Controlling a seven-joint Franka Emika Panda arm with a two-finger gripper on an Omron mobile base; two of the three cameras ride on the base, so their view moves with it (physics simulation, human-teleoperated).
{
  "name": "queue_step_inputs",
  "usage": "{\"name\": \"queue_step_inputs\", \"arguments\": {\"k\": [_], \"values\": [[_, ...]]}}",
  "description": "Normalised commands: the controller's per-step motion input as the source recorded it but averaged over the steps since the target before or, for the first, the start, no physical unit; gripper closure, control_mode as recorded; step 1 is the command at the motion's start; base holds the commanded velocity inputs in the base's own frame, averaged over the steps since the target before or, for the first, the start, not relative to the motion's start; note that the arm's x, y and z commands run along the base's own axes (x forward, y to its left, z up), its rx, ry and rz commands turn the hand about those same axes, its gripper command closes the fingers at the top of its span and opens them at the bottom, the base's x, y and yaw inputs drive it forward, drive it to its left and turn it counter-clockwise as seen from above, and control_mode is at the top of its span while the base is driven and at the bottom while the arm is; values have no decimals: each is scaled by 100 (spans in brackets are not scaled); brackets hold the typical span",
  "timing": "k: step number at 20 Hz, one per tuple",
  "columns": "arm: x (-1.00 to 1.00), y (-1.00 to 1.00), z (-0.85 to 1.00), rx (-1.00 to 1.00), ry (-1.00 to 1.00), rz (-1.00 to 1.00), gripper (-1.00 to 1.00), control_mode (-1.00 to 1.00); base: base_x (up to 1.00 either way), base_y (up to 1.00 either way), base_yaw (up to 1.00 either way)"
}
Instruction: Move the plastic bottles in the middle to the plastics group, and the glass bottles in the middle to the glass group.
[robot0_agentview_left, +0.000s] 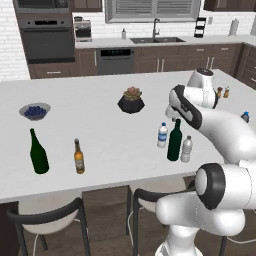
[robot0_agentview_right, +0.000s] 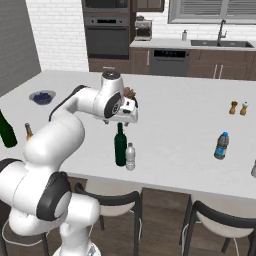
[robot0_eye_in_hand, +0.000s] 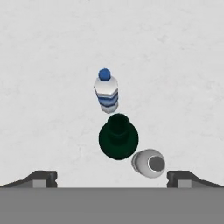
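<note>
1. The gripper (robot0_eye_in_hand: 112, 177) hangs over the middle cluster on the counter (robot0_agentview_left: 100, 130), pointing straight down, jaws spread wide and holding nothing.
2. Right below it stands the straight green glass bottle (robot0_eye_in_hand: 118, 135), upright, so the hand view looks down its neck; its long axis runs along the line of sight, not across the jaws.
3. In that view the green bottle sits just above the midline between the fingertips (robot0_eye_in_hand: 43, 178), slightly right of centre.
4. Crowding it: a clear bottle (robot0_eye_in_hand: 148, 162) touching or just beside it on the lower right, and the blue-labelled water bottle (robot0_eye_in_hand: 106, 94) just beyond it.
5. From the left base view the trio reads as labelled bottle (robot0_agentview_left: 162, 135), green bottle (robot0_agentview_left: 174, 141), clear bottle (robot0_agentview_left: 186, 149).
6. The glass group, wine bottle (robot0_agentview_left: 38, 152) and beer bottle (robot0_agentview_left: 78, 157), waits well apart at the counter's left; the blue-tinted bottle (robot0_agentview_right: 221, 145) stands far to the right.
7. Judgement: a descent on the green bottle needs the fingers to clear the near clear bottle, which could get knocked.
</note>
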Motion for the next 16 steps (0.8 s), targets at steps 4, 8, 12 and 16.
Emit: {"name": "queue_step_inputs", "arguments": {"k": [4, 8, 12, 16], "values": [[10, 0, 0, -2, 0, -7, -100, -100, 0, 0, 0], [0, 0, -4, -2, 0, -9, -100, -100, 0, 0, 0], [0, 0, -16, -2, 0, -10, -100, -100, 0, 0, 0], [0, 0, -34, -1, 0, -6, -100, -100, 0, 0, 0]]}}
